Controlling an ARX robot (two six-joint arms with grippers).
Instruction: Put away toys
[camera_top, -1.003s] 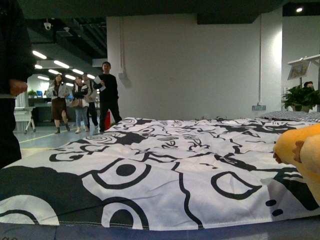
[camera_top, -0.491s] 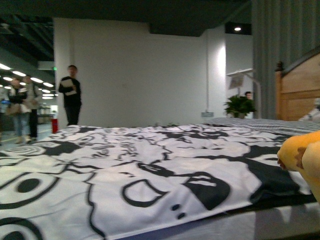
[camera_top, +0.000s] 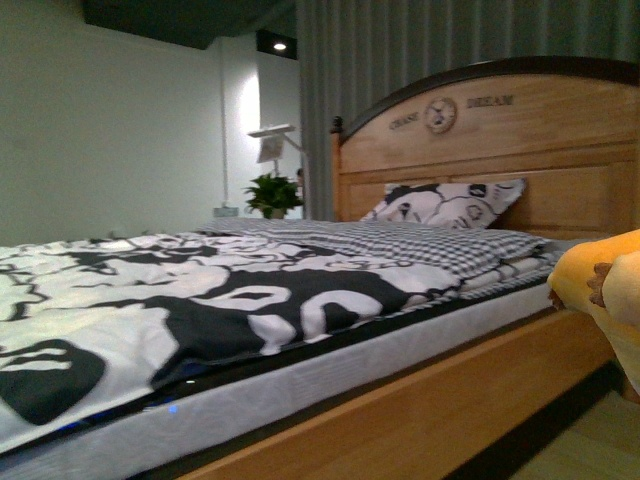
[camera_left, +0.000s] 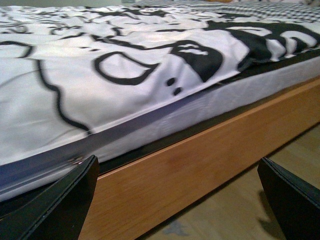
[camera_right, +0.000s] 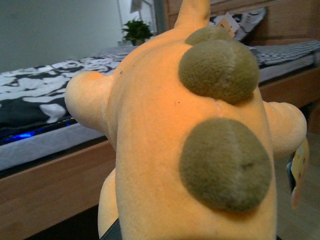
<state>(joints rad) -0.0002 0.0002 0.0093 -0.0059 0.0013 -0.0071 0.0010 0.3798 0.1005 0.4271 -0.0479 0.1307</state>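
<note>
The orange-yellow plush toy (camera_right: 150, 140) with brown round patches fills the right wrist view, held off the floor beside the bed. My right gripper (camera_right: 195, 235) is shut on the plush toy, its fingers almost wholly hidden under the plush. In the front view the toy (camera_top: 600, 290) pokes in at the right edge. My left gripper (camera_left: 180, 200) is open with nothing between its dark fingertips (camera_left: 65, 205), low beside the bed's wooden side rail (camera_left: 200, 165).
A bed with a black-and-white duvet (camera_top: 150, 290), a checked sheet (camera_top: 400, 240), a pillow (camera_top: 445, 203) and a wooden headboard (camera_top: 520, 130) fills the view. A potted plant (camera_top: 272, 192) and a lamp (camera_top: 275, 135) stand by the far wall. Wooden floor (camera_left: 260, 200) lies beside the bed.
The front view has swung to the right: the people and open hall have left the frame, and the headboard, pillow and bed's side rail have come in. The plush toy stays at the right edge.
</note>
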